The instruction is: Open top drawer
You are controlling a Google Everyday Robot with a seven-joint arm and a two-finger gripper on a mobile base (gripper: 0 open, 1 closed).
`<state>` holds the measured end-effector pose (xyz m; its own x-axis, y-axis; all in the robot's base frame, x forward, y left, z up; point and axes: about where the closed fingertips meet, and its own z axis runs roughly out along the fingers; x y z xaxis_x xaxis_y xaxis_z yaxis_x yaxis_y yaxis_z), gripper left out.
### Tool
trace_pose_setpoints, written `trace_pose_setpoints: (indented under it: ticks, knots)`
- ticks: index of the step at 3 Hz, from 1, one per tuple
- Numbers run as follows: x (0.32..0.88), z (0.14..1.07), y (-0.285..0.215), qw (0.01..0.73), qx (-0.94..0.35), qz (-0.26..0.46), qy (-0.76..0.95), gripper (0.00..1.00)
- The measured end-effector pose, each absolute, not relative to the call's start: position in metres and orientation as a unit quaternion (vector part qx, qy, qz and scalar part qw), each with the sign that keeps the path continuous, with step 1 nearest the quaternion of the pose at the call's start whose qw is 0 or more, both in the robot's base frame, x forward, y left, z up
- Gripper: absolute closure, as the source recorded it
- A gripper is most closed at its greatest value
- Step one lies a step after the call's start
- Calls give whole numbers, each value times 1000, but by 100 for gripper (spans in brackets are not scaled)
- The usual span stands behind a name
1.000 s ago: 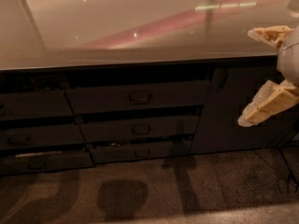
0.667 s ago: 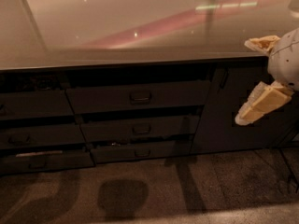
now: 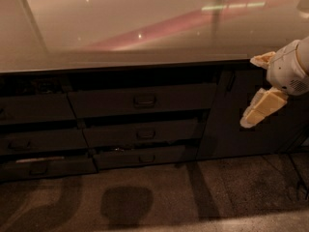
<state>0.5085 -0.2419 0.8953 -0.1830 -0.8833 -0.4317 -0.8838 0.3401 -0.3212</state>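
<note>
The top drawer [image 3: 106, 103] is the widest dark grey front in the middle stack under the glossy counter, with a small dark handle [image 3: 144, 100] at its centre. Its front stands roughly level with the fronts around it. My gripper [image 3: 252, 88] hangs at the right, in front of the tall plain cabinet door, well to the right of the handle and about level with it. Its two pale fingers are spread apart, one up by the counter edge [image 3: 263, 59] and one lower [image 3: 260, 111]. It holds nothing.
Two shallower drawers [image 3: 140, 133] [image 3: 140, 156] sit below the top drawer, and another stack of drawers [image 3: 38, 139] is on the left. A tall dark cabinet door [image 3: 231, 115] is to the right. The counter top [image 3: 120, 28] overhangs. The floor [image 3: 193, 197] is speckled.
My gripper has shifted a little to the left, towards the drawers. The drawers have not moved.
</note>
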Motion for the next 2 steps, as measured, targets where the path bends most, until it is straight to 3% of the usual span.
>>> trace_pose_setpoints:
  ticks: [2]
  knots:
    - [504, 896, -239, 283, -576, -10, 767, 0]
